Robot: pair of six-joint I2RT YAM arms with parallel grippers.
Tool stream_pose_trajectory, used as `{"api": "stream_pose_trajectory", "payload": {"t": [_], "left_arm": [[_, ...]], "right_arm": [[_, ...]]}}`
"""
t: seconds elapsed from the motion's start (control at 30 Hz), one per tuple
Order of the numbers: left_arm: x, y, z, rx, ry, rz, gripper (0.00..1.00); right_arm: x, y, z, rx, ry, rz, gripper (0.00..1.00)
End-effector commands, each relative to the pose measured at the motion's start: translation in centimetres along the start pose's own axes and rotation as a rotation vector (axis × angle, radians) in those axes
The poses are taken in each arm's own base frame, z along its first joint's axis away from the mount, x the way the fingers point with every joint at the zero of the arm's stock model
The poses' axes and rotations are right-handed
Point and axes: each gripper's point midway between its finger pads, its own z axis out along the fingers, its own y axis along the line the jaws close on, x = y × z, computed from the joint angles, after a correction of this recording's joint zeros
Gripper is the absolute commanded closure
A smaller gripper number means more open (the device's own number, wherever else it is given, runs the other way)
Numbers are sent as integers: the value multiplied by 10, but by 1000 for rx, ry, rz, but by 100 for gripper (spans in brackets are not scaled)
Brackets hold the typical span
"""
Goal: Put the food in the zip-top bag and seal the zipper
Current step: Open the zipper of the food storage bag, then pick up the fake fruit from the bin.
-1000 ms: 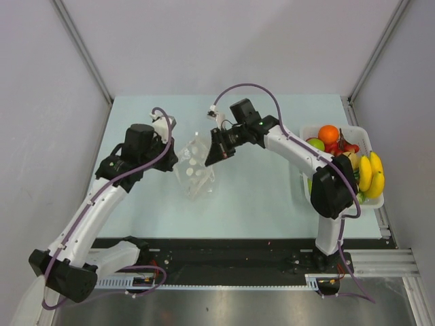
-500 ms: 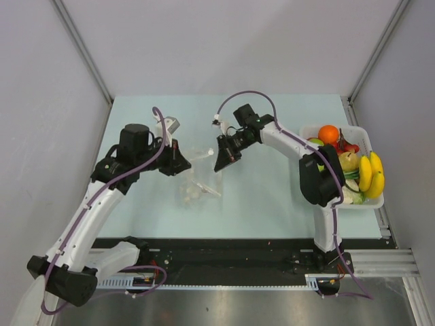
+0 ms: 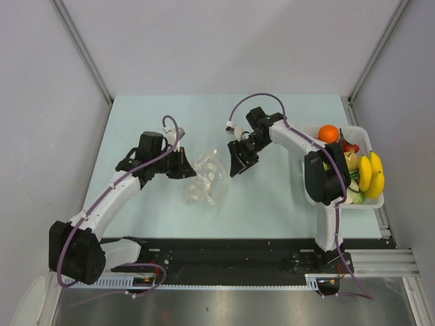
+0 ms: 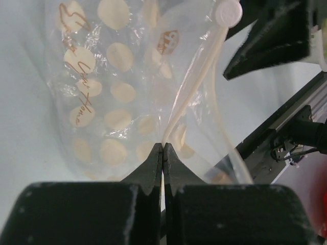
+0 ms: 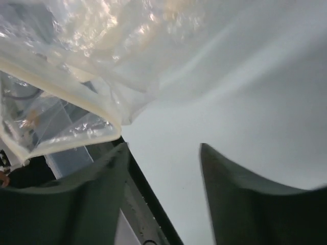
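Left tool (image 4: 162, 153) is clamped on one end of the zipper (image 4: 196, 87) of the bag (image 3: 207, 178), likely to keep the mouth raised for loading. Right tool (image 5: 162, 149) gapes beside the other end, gripping nothing. Zipper runs tool to tool, and the bag sags nearward onto the counter (image 3: 272, 204). Food (image 3: 370, 173) sits well apart, at the right.

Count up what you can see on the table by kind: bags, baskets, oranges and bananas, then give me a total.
zip-top bag: 1
basket: 1
orange: 1
bananas: 2
Total: 5
The other food in the basket is too hidden to count.
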Motion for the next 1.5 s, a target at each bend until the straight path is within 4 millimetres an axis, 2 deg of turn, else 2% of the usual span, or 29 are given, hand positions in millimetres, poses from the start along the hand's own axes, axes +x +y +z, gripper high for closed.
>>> {"api": "stream_pose_trajectory", "payload": {"t": [0.0, 0.07, 0.13, 0.17, 0.2, 0.23, 0.3, 0.33, 0.4, 0.43, 0.47, 0.5, 0.57, 0.6, 0.63, 0.7, 0.73, 0.8, 0.83, 0.93, 1.03, 1.2, 1.37, 1.47], "left_arm": [[-23, -8, 9, 59, -94, -27, 100], [-26, -9, 7, 63, -99, -11, 100], [-26, -12, 6, 75, -96, -10, 100], [-26, -14, 5, 83, -96, -9, 100], [-25, -15, 5, 88, -94, -12, 100], [-25, -16, 5, 92, -94, -14, 100], [-24, -17, 4, 100, -91, -15, 100], [-24, -17, 4, 100, -92, -14, 100], [-26, -18, 3, 102, -98, -9, 100], [-26, -19, 3, 104, -98, -7, 100], [-26, -19, 2, 107, -98, -6, 100], [-26, -19, 3, 107, -98, -6, 100], [-25, -19, 3, 108, -101, -9, 100], [-25, -20, 3, 112, -102, -12, 100], [-25, -20, 2, 114, -109, -7, 100], [-25, -21, 2, 119, -110, -7, 100], [-25, -22, 1, 123, -110, -4, 100], [-25, -24, 0, 131, -106, -1, 100], [-25, -24, 1, 133, -105, 0, 100], [-25, -26, 1, 146, -103, 4, 100], [-24, -27, 1, 154, -98, 13, 100], [-26, -33, 1, 190, -88, 15, 100], [-28, -34, 1, 192, -87, 25, 100], [-28, -35, 1, 197, -80, 15, 100]], "right_arm": [[-22, 15, -47, 118, -78, -131, 20], [-32, 17, -75, 137, -137, -130, 14], [-39, 29, -110, 146, -220, -152, 9], [-41, 26, -133, 167, -263, -145, 7], [-42, 34, -158, 200, -318, -171, 2], [-39, 35, -173, 225, -341, -174, 0], [-33, 24, -213, 328, -413, -171, 0], [-28, 34, -233, 369, -452, -185, 0], [-17, 27, -271, 467, -516, -161, 0], [-7, 38, -291, 516, -562, -168, 0], [-1, 35, -303, 553, -582, -150, 0], [15, 20, -326, 639, -607, -91, 0], [42, 15, -344, 717, -599, -32, 0], [63, 1, -364, 773, -620, 55, 0], [80, -1, -366, 777, -600, 103, 0], [112, -8, -385, 853, -603, 191, 0], [129, -15, -383, 883, -561, 215, 0], [165, -25, -399, 1032, -496, 285, 0], [182, -31, -397, 1054, -456, 322, 0], [222, -36, -407, 1111, -369, 389, 0], [246, -43, -410, 1094, -350, 393, 0], [270, -72, -395, 1015, -298, 380, 0], [266, -86, -380, 909, -322, 329, 0], [263, -101, -376, 909, -324, 293, 0]]}}
